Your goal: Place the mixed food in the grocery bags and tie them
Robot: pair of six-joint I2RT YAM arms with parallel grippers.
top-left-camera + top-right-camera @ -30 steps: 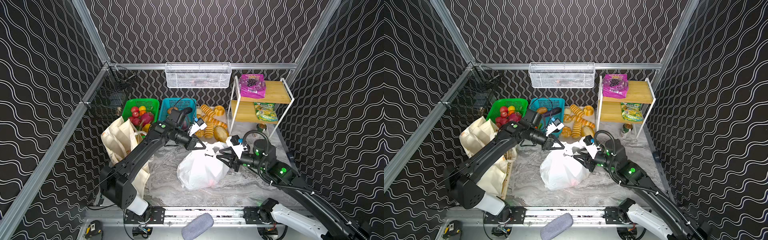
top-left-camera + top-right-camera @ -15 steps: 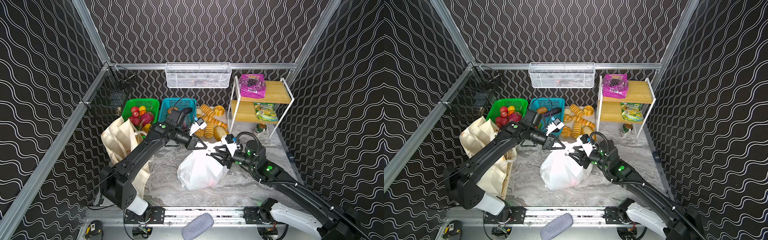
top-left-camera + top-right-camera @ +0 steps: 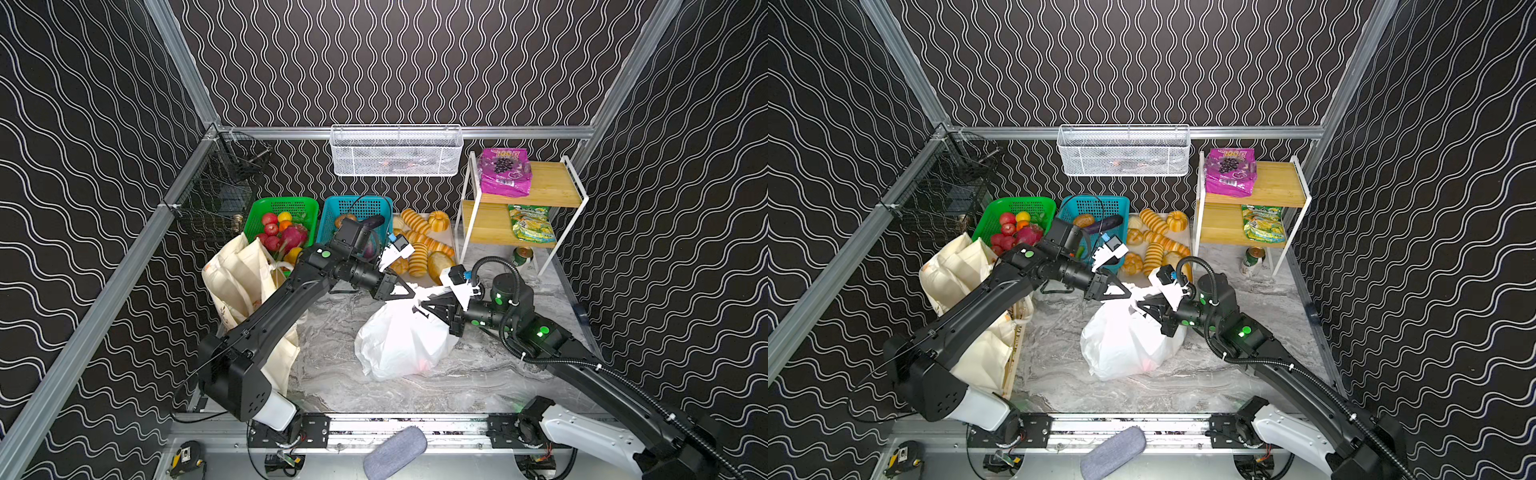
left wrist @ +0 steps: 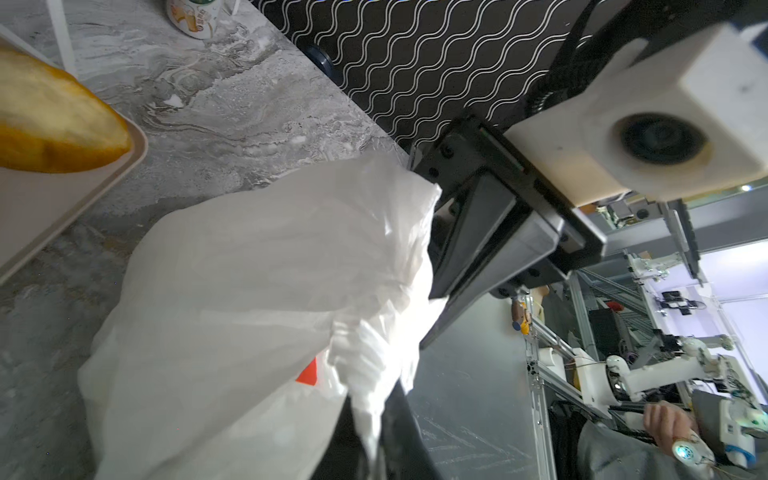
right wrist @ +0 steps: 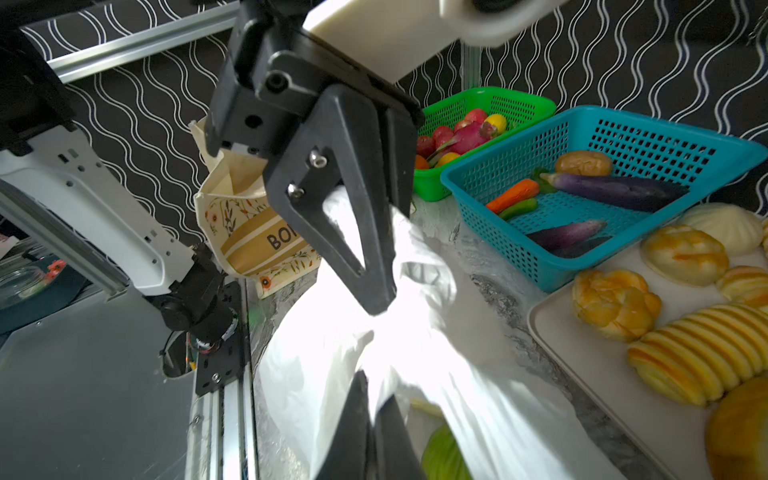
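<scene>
The grey marble desk [image 3: 478,374] carries everything, and the white plastic bag [image 3: 399,340] sits near its middle, so that bag is my landmark. Left of the bag, well apart from it, there's the cream canvas tote [image 3: 245,274], slumped upright. The bag itself bulges, with its plastic gathered up at the top. Beyond the bag and to its right, the purple grape packet [image 3: 503,172] lies on the top board of the shelf rack [image 3: 552,195].

Now my 2 end effectors, and both meet at the bag's top! My left end effector [image 3: 410,295] reaches in from the bag's left, clenched on a twisted strand of its plastic. My right end effector [image 3: 420,308] reaches in from the bag's right, pinched tight on another bunch of that plastic.

Smallest now: an orange-red patch [image 4: 307,372] shows through the bag's film. A green vegetable [image 5: 444,457] peeks out under the plastic beside my right fingers.
</scene>
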